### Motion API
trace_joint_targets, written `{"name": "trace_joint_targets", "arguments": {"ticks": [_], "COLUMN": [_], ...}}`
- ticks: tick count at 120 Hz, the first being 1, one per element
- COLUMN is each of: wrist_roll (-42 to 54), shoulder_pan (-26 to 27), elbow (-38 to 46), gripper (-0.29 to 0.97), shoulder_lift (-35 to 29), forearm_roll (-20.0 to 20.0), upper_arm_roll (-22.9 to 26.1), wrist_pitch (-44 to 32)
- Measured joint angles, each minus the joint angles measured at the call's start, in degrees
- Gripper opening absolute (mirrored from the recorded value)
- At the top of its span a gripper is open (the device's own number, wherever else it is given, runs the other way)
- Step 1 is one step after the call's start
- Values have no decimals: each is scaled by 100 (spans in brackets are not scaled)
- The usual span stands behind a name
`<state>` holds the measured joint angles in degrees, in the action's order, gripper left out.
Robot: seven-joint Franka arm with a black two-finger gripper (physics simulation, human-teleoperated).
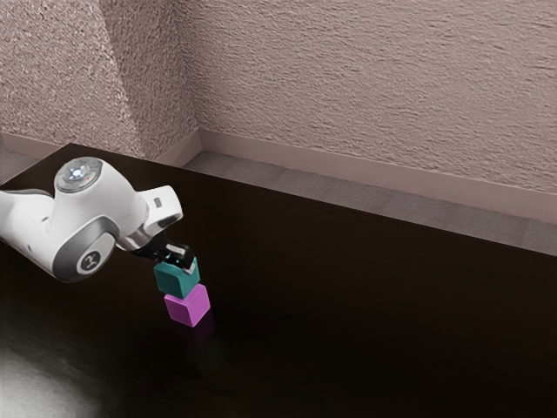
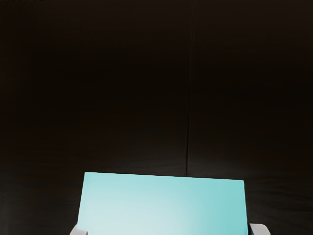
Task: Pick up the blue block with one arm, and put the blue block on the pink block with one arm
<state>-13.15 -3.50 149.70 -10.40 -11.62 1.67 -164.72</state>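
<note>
The blue block (image 1: 177,278), teal in colour, rests on top of the pink block (image 1: 188,305) on the dark table, the two stacked slightly askew. My gripper (image 1: 177,261) comes down on the blue block from above and is shut on it. In the wrist view the blue block (image 2: 164,205) sits right under my hand, with pale fingertips (image 2: 257,229) showing at its two sides. The blue block hides the pink one in the wrist view.
The dark glossy table (image 1: 365,305) stretches wide to the exterior view's right of the stack. Its far edge runs along a grey floor strip (image 1: 365,187) below a rough wall. My white arm (image 1: 78,226) stands at the exterior view's left.
</note>
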Motion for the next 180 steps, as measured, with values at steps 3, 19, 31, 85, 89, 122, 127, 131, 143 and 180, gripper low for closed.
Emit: {"name": "trace_joint_targets", "arguments": {"ticks": [3, 19, 31, 85, 89, 122, 127, 131, 143, 180], "wrist_roll": [-2, -12, -18, -19, -18, -7, -5, -3, 6, 50], "shoulder_pan": [0, -2, -2, -1, -1, 2, 1, 1, 5, 8], "elbow": [0, -3, -11, -16, -16, -7, -7, -7, -8, -7], "gripper": [19, 18, 18, 21, 22, 23, 24, 26, 35, 60], "shoulder_lift": [3, 35, 60, 49, 49, 49, 49, 49, 49, 53], "forearm_roll": [-9, -35, -53, -144, -148, -156, -155, -154, -140, -123], "upper_arm_roll": [-1, -2, -2, -3, -3, -4, -4, -4, -1, -7], "wrist_pitch": [-5, -27, -37, -90, -93, -129, -138, -146, -183, -254]}}
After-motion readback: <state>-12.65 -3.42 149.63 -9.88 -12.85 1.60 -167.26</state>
